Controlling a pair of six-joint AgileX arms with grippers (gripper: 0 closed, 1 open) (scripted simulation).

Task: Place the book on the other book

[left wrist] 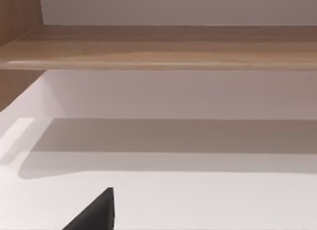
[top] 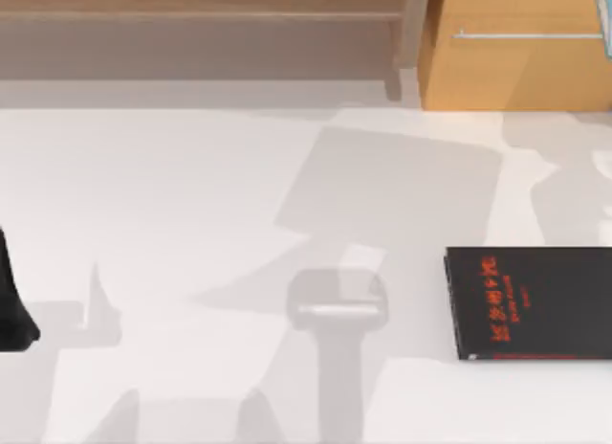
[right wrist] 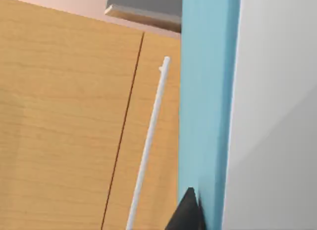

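White tabletop (top: 191, 205) fills most of the top view, crossed by grey shadows, with a long wooden shelf (top: 191, 28) along the far edge and a wooden cabinet (top: 516, 71) with a thin white handle bar (top: 526, 34) at the far right. On the table's right side lies the other book (top: 531, 302), flat and black with red lettering on its cover; its right part is cut off by the picture's edge. At the far right corner, a thin sliver of the book (top: 607, 23) shows in teal against the cabinet, nearly all of it out of frame. At the left edge a dark piece of the left gripper (top: 14, 310) reaches in, a fingertip pointing toward the shelf.

From the left wrist, the white table stretches away to the wooden shelf (left wrist: 158, 46) and a pale wall behind it. A black tip of the left gripper (left wrist: 96, 215) pokes in at the edge, with nothing near it; whether its fingers are apart or together cannot be told.

From the right wrist, the teal cover of the book (right wrist: 205, 106) stands close before the lens as a tall band, its ends cut off. Behind it is the cabinet front (right wrist: 64, 126) with its white handle bar (right wrist: 148, 141). One dark fingertip of the right gripper (right wrist: 188, 212) lies against the book's cover; the other finger is hidden, so a clamp on the book cannot be confirmed.
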